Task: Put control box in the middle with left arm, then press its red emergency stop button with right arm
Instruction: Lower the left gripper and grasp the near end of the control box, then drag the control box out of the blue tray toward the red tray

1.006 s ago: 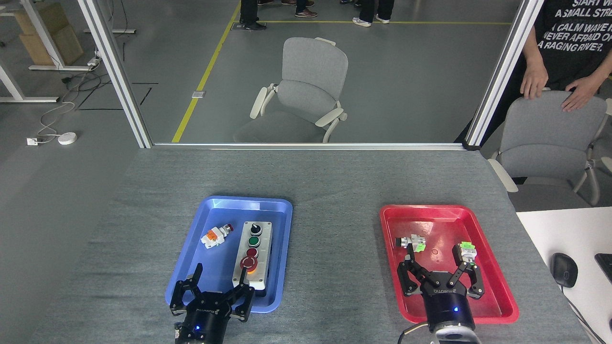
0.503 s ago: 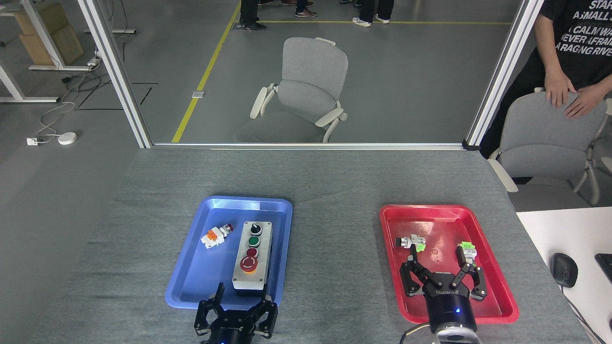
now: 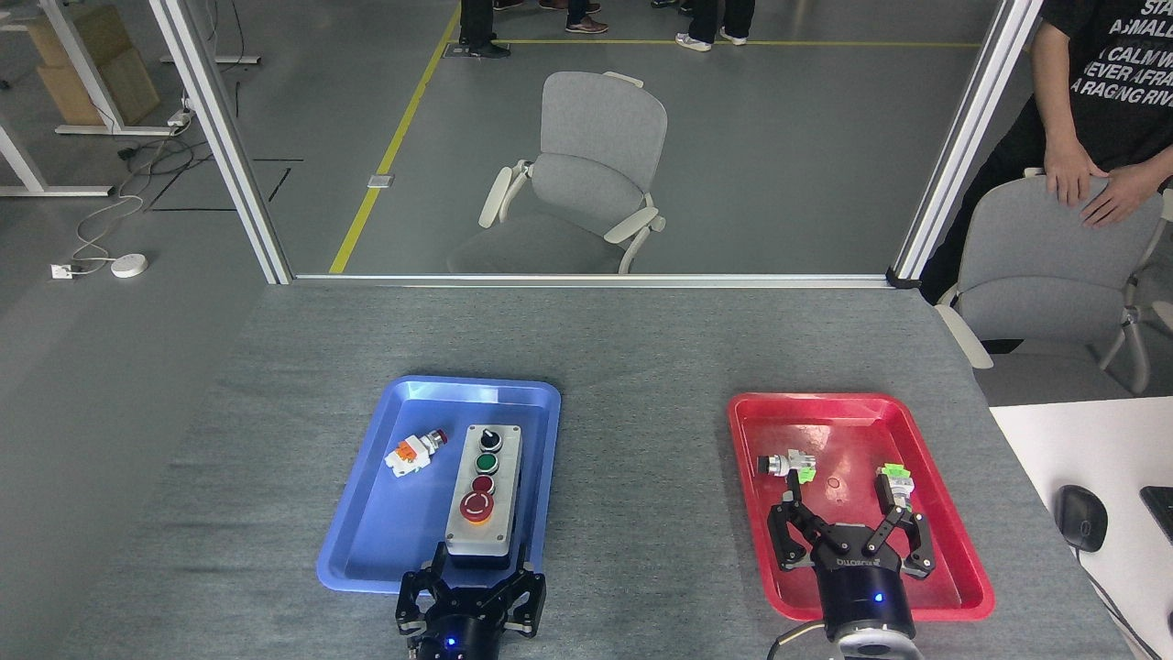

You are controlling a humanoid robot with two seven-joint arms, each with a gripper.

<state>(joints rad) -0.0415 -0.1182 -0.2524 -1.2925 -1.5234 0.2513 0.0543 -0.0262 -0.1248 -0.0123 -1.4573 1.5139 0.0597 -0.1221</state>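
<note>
My left gripper [image 3: 470, 584] has slid rightward along the near edge of the blue tray [image 3: 367, 541] over the last second and now sits squarely at the near end of the control box [image 3: 484, 492], fingers spread wide with one on each side of that end and nothing held. A second ago it was off to the left of the box, so I read this as lining up finished, with closing on the box as the next step.

The control box itself has not moved: it lies lengthwise in the right half of the blue tray, its large red emergency stop button [image 3: 476, 505] at the end nearest me. A small orange-white push-button part [image 3: 413, 451] lies to the left of the box, apart from it.

The box's right side runs close to the tray's right wall, so my right finger has little room there, and the box must clear that rim. The bare grey tabletop [image 3: 641, 513] to the right of the box is open.

My right gripper [image 3: 852, 536] hangs spread and empty far to the right of the box, over the red tray [image 3: 953, 550].
</note>
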